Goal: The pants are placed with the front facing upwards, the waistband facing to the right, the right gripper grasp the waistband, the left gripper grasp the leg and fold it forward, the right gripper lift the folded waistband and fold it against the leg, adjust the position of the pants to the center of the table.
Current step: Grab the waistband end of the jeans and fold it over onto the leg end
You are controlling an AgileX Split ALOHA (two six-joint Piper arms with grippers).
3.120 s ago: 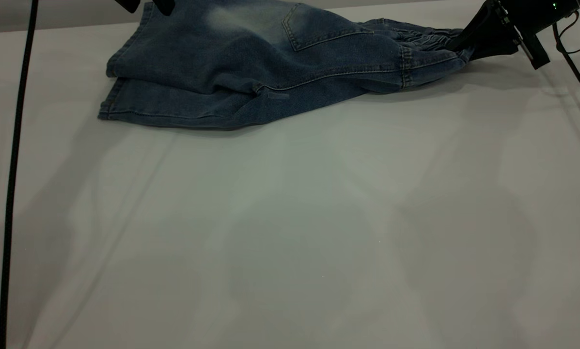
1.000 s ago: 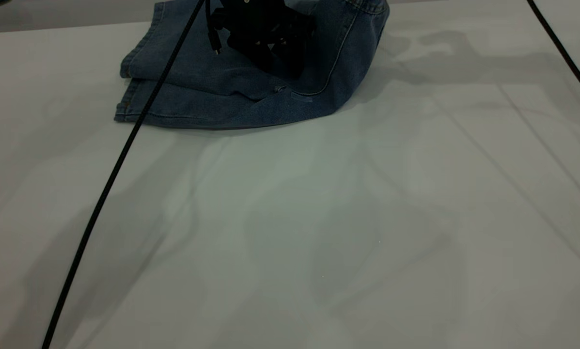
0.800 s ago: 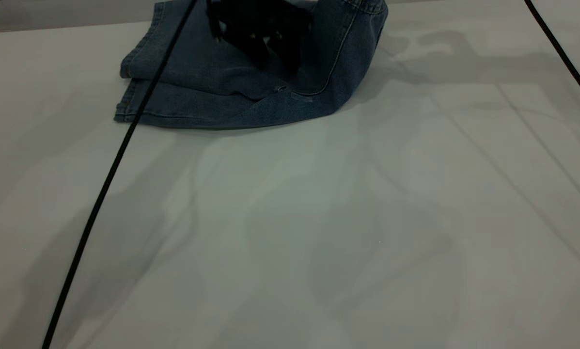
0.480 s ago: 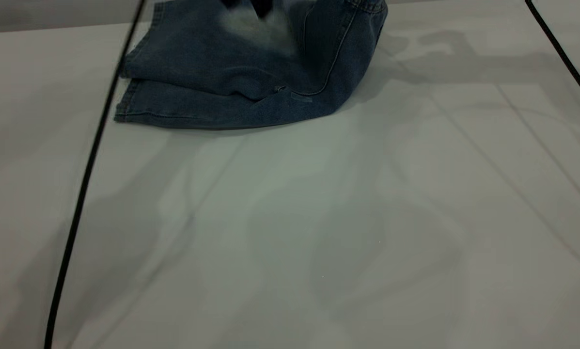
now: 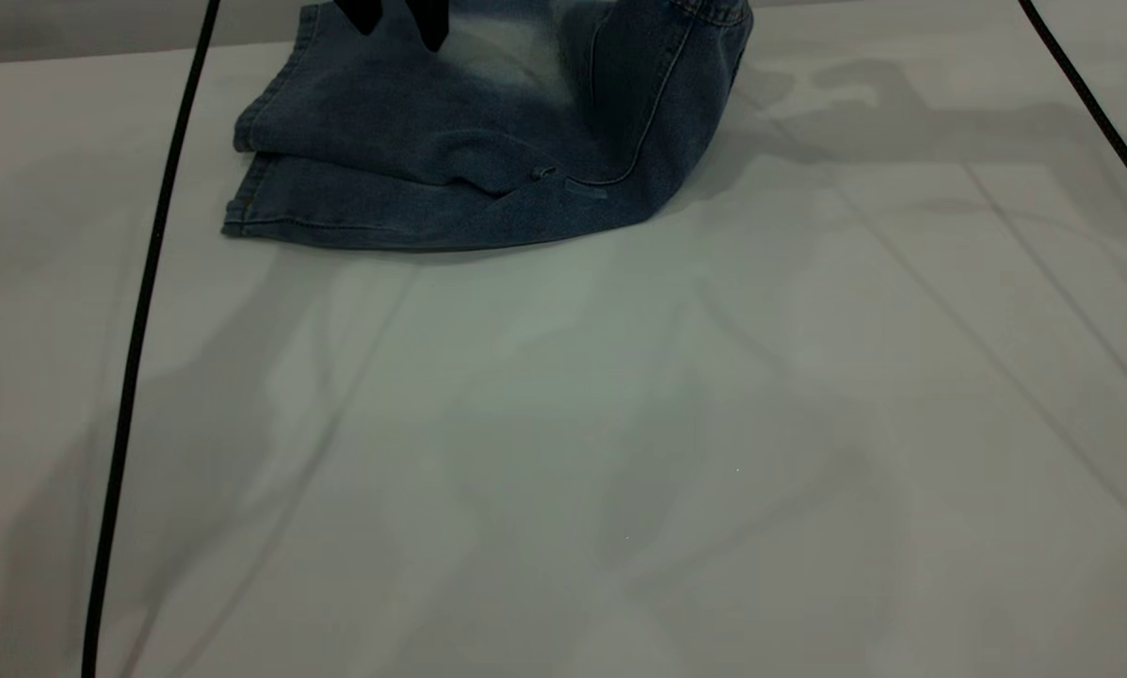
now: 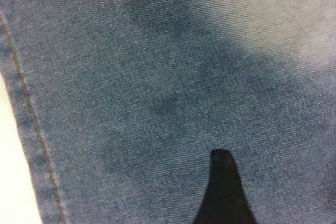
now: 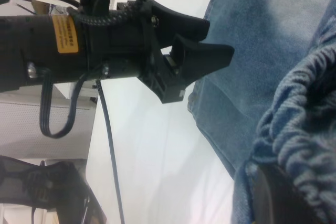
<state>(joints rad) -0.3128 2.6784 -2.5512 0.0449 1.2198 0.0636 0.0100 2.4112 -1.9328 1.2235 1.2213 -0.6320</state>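
The blue denim pants [image 5: 450,160] lie folded at the far side of the table [image 5: 619,424], and their right part rises out of the exterior view. My left gripper [image 5: 400,36] hovers open just over the faded patch near the leg hem, holding nothing. Only one left finger [image 6: 223,192] shows above the denim in the left wrist view. From the right wrist, the left gripper [image 7: 220,39] hangs over the leg edge. The right gripper is above the exterior view's edge. Its dark finger [image 7: 278,198] is shut on the gathered waistband [image 7: 304,124], which is held up.
A black cable [image 5: 139,311] hangs down the left side of the table and another cable [image 5: 1090,104] crosses the far right corner. Wide bare tabletop stretches from the pants to the near edge.
The waistband, earlier stretched out to the right, is now lifted over the legs. The left gripper has risen off the middle of the pants and moved left, its cable swinging left.
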